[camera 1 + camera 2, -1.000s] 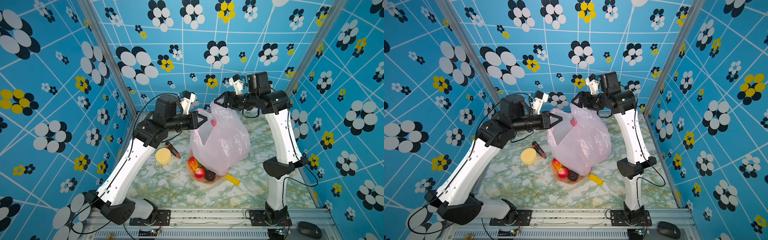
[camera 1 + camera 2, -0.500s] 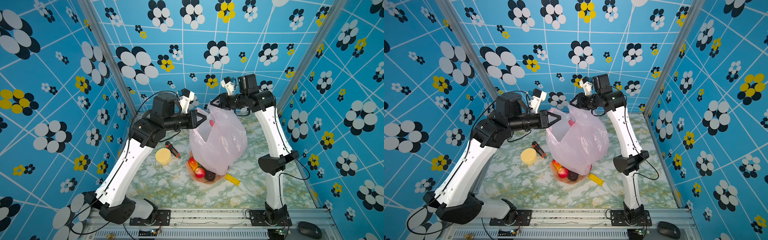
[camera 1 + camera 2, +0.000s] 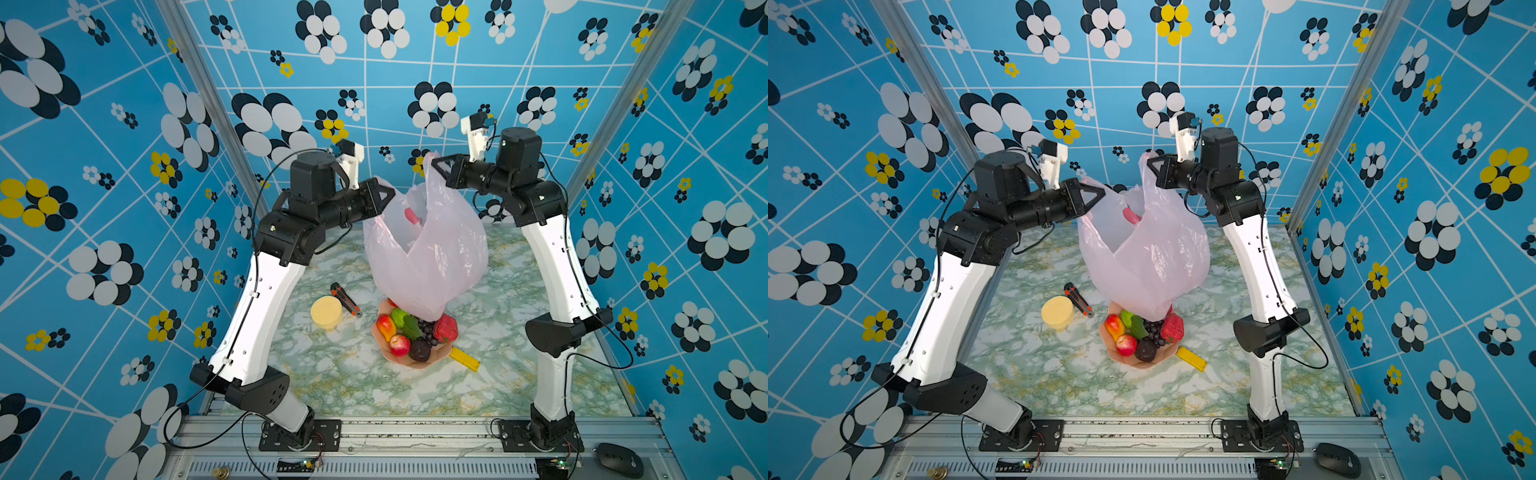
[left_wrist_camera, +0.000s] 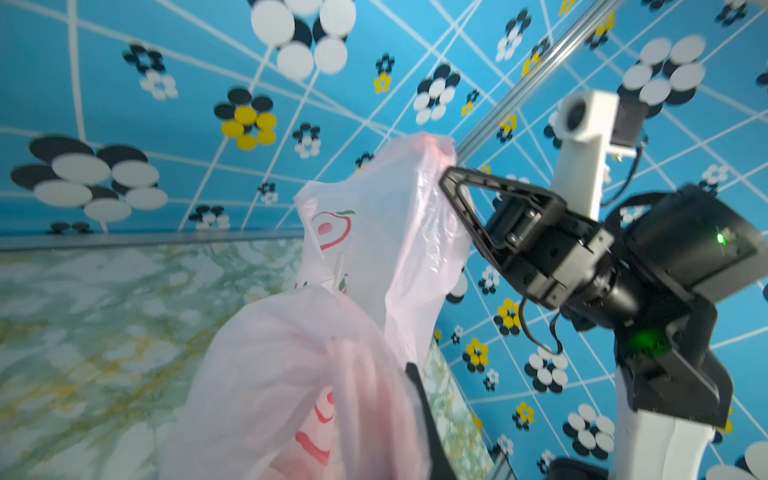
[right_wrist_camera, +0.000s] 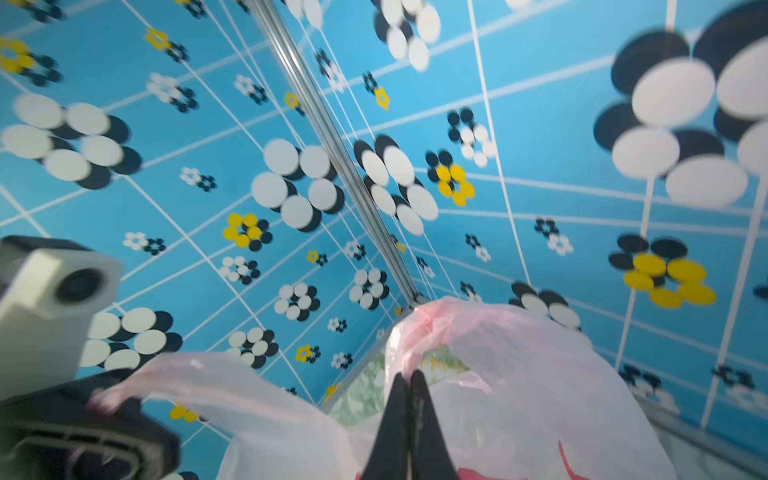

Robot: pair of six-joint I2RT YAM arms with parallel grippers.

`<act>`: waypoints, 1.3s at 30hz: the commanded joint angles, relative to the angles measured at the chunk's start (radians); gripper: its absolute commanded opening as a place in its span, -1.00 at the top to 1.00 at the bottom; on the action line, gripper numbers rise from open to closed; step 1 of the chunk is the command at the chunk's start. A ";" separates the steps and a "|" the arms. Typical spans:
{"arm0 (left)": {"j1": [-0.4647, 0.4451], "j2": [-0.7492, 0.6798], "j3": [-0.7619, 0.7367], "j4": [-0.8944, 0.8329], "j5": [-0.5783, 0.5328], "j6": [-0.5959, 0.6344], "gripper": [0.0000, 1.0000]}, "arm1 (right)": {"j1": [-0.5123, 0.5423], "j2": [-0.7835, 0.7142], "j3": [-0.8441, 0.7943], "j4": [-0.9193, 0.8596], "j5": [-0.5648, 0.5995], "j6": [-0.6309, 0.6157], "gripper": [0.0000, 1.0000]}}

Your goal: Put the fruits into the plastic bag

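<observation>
In both top views the pale-pink plastic bag (image 3: 428,253) (image 3: 1146,257) hangs in the air between my two arms, its bottom just above the fruits. My left gripper (image 3: 390,195) (image 3: 1098,193) is shut on the bag's left rim. My right gripper (image 3: 435,163) (image 3: 1150,163) is shut on a bunched handle held higher. In the right wrist view the fingertips (image 5: 409,376) pinch pink film (image 5: 519,374). The bag (image 4: 291,374) hides most of my left jaws in the left wrist view. The fruits (image 3: 411,332) (image 3: 1142,332) lie on a pink plate (image 3: 424,365).
A pale yellow round lump (image 3: 326,311) and an orange-black utility knife (image 3: 345,299) lie left of the plate. A flat yellow block (image 3: 465,359) lies at the plate's right. Patterned walls close in three sides. A mouse (image 3: 619,459) sits on the front rail.
My right gripper has shut on the bag's handle and risen. The left gripper moved up and left with its rim. The bag lifted, so more of the fruits shows.
</observation>
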 commanded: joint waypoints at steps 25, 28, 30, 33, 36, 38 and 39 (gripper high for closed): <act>0.023 -0.338 -1.259 0.625 0.081 -0.016 1.00 | -0.196 -0.744 -1.718 0.433 -0.085 0.047 -0.38; 0.015 -0.328 -1.241 0.604 0.093 -0.008 1.00 | -0.168 -0.751 -1.661 0.289 0.043 -0.021 -0.52; 0.015 -0.330 -1.238 0.601 0.096 -0.007 1.00 | -0.122 -0.727 -1.609 0.180 0.150 -0.065 -0.61; 0.012 -0.330 -1.228 0.600 0.105 -0.009 1.00 | -0.027 -0.658 -1.525 0.046 0.291 -0.104 -0.84; 0.004 -0.327 -1.224 0.613 0.118 -0.021 1.00 | 0.059 -0.576 -1.454 -0.028 0.390 -0.074 -0.99; -0.005 -0.324 -1.223 0.621 0.120 -0.023 1.00 | 0.098 -0.531 -1.438 -0.013 0.421 -0.029 -0.99; -0.009 -0.322 -1.221 0.622 0.121 -0.023 1.00 | 0.117 -0.500 -1.424 -0.010 0.443 -0.012 -0.99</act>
